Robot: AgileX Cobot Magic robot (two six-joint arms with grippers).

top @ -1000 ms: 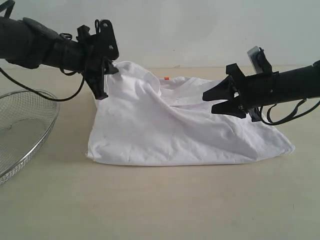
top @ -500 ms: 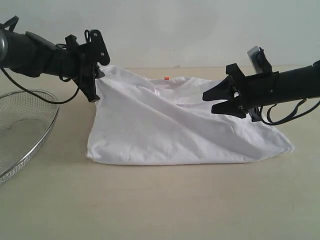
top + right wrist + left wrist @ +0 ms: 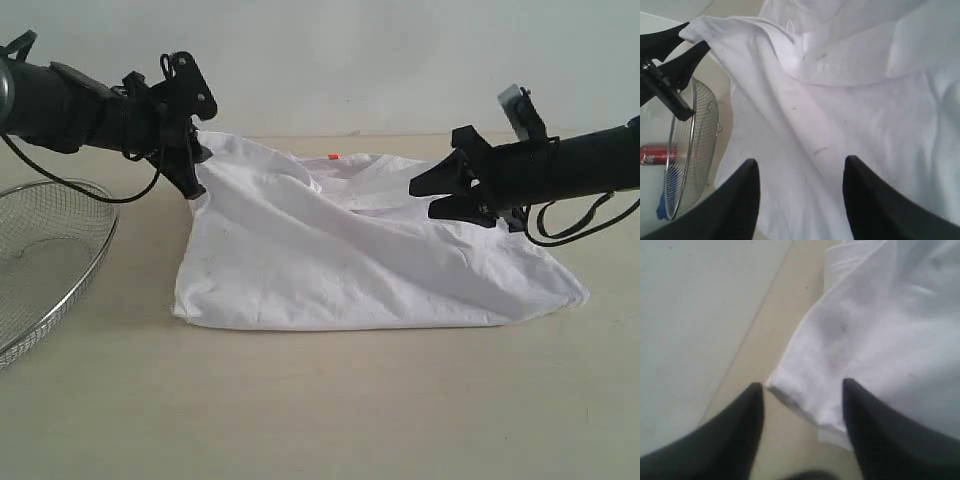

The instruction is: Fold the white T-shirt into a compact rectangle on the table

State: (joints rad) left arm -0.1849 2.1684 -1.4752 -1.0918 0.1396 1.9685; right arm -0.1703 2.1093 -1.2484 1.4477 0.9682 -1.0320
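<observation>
The white T-shirt [image 3: 350, 260] lies folded and rumpled on the table [image 3: 300, 400], with its orange collar tag [image 3: 333, 156] at the far edge. Its far left corner is still raised beside my left gripper [image 3: 197, 165]. In the left wrist view, that gripper [image 3: 802, 383] is open with the shirt's hemmed corner [image 3: 805, 390] between the parted fingers, against one of them. My right gripper [image 3: 422, 201] hovers open above the shirt's right part. The right wrist view shows nothing between its fingers [image 3: 801, 159], only cloth [image 3: 865, 125] below.
A round wire-mesh basket [image 3: 50, 250] stands on the table at the left, close to the left arm. The right wrist view shows a red can [image 3: 655, 154] beyond the basket [image 3: 695, 150]. Bare tabletop lies in front of the shirt.
The left gripper pulled the shirt's corner leftward and downward, drawing the cloth taut, then its jaws parted. The right gripper rose very slightly and stays open.
</observation>
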